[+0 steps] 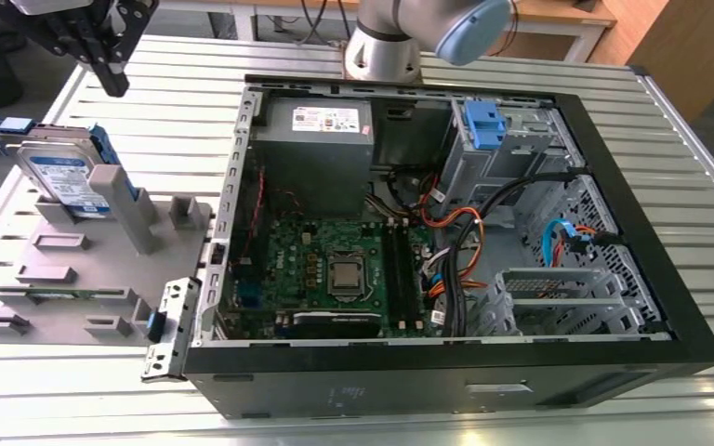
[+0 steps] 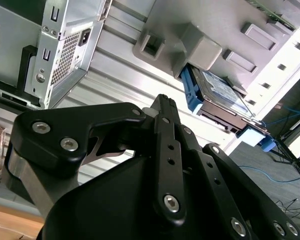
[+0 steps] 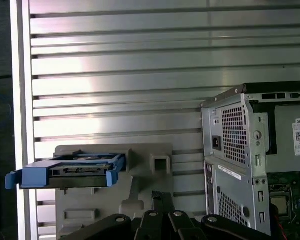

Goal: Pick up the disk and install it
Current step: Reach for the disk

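The disk [image 1: 59,175] is a silver hard drive with a white and blue label, clipped in a blue bracket. It leans upright in a grey holder plate [image 1: 78,279] at the exterior view's left. My gripper [image 1: 114,85] hangs in the air above and just behind it, apart from it, with its black fingers shut together on nothing. In the first wrist view the disk [image 3: 80,171] appears edge-on beyond the fingertips [image 3: 161,197]. In the second wrist view the disk [image 2: 217,92] lies past the gripper [image 2: 162,102].
An open computer case [image 1: 605,186] lies on the slatted metal table [image 1: 47,390], with motherboard [image 1: 332,269], grey power supply [image 1: 313,139] and a drive cage with a blue bracket [image 1: 482,125]. The arm's base [image 1: 389,46] stands behind the case.
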You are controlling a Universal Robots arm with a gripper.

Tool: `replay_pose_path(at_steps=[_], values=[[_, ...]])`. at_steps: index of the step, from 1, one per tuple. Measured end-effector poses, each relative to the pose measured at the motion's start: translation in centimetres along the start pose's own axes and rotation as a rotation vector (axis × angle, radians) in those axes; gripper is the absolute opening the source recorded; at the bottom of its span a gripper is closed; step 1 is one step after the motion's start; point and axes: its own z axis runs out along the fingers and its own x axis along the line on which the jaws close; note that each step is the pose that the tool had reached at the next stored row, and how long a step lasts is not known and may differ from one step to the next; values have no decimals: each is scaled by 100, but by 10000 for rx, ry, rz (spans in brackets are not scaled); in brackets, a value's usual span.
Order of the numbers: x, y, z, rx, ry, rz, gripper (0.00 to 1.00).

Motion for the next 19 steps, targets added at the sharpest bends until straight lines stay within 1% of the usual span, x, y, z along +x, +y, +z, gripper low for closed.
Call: replay_pose_path(at_steps=[10, 19], values=[[114, -10, 40, -1, -1, 0, 11], [122, -11, 41, 0, 1, 0, 11]])
